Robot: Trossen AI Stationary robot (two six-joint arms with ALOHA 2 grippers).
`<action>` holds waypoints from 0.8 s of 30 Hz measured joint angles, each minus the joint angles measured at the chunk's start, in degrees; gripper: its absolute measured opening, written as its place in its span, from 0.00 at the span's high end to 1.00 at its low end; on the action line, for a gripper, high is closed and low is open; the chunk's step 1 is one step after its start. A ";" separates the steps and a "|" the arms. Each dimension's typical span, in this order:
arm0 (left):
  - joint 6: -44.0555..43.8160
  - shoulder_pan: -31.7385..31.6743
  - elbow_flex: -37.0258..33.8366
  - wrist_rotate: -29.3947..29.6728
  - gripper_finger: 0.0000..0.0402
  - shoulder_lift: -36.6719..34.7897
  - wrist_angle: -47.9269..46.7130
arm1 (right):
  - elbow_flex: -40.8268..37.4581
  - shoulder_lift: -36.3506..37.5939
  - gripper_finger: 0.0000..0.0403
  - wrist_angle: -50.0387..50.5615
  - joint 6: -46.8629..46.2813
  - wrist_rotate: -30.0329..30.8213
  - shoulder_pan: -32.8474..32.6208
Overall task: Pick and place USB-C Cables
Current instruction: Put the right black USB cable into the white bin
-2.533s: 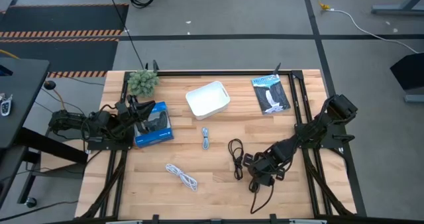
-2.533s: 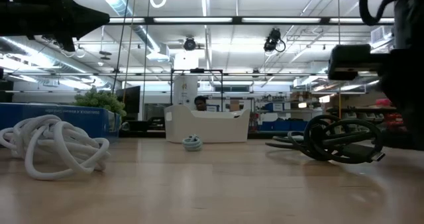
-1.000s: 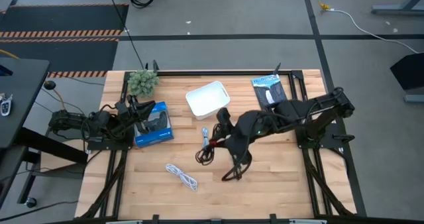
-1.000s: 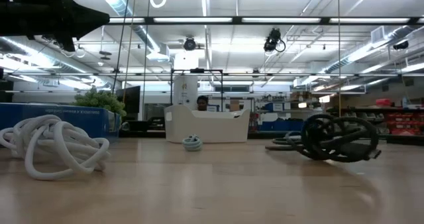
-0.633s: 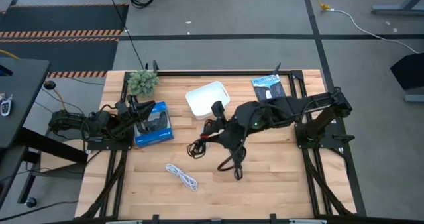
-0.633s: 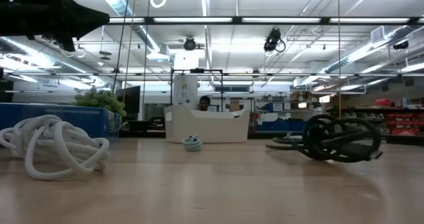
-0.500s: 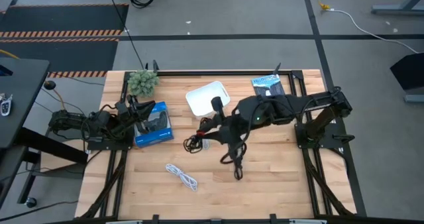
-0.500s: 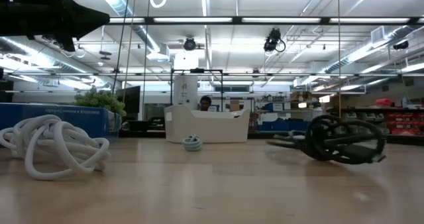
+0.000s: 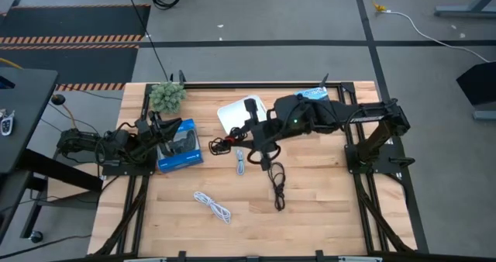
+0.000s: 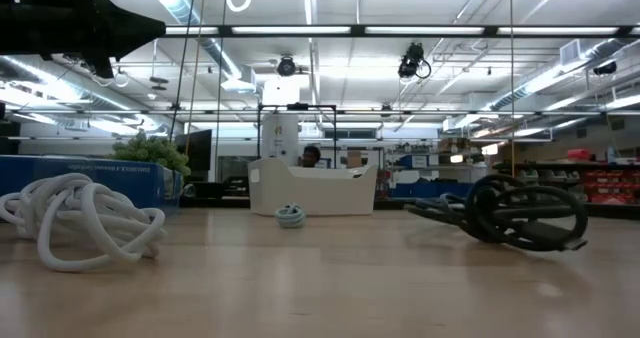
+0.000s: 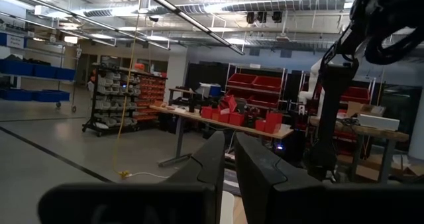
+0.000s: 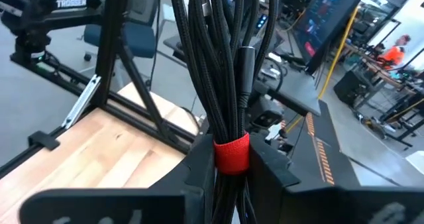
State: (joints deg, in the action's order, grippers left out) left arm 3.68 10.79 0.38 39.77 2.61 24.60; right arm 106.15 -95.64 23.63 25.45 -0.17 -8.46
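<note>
My right gripper (image 9: 236, 140) (image 12: 232, 161) is above the table between the white tray (image 9: 232, 115) and the blue box (image 9: 180, 144). It is shut on the black cable with the red band (image 9: 220, 145). On the table lie the plain black cable (image 9: 275, 186) (image 10: 515, 214), the pale blue-grey cable (image 9: 241, 161) (image 10: 291, 215) and the white cable (image 9: 213, 206) (image 10: 80, 218). My left gripper (image 9: 163, 134) (image 11: 228, 164) waits shut by the blue box at the table's left side. My right gripper pinches the black cable's gathered strands at the red band (image 12: 232, 151) between its two fingers (image 12: 199, 168). The fingers lie level and point toward the table's left. The bundled loops (image 12: 218, 52) stick out beyond the fingertips, lifted clear of the table.
A small green plant (image 9: 167, 95) stands at the far left corner. A dark packet (image 9: 314, 94) lies at the far right, partly under my right arm. The blue box (image 10: 80, 178) and the tray (image 10: 312, 190) stand behind the cables in the low view. Bare wood shows along the near edge.
My right gripper has moved from the table's middle toward the far edge and the left, up to the tray's near side. It has stayed shut on the red-banded black cable and carried it along. The other three cables have stayed where they lay.
</note>
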 joint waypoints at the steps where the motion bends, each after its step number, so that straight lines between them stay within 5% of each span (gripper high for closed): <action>1: 0.00 0.00 0.02 0.00 0.89 0.00 0.00 | 0.00 0.00 0.82 -0.50 0.00 -0.04 0.23; 24: 0.00 -0.01 0.02 0.01 0.89 0.00 0.00 | -0.02 0.00 0.82 -2.83 1.73 0.00 10.06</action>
State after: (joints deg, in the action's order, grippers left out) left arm 3.68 10.78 0.40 39.78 2.61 24.60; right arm 106.13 -95.64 20.80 27.18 -0.16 1.61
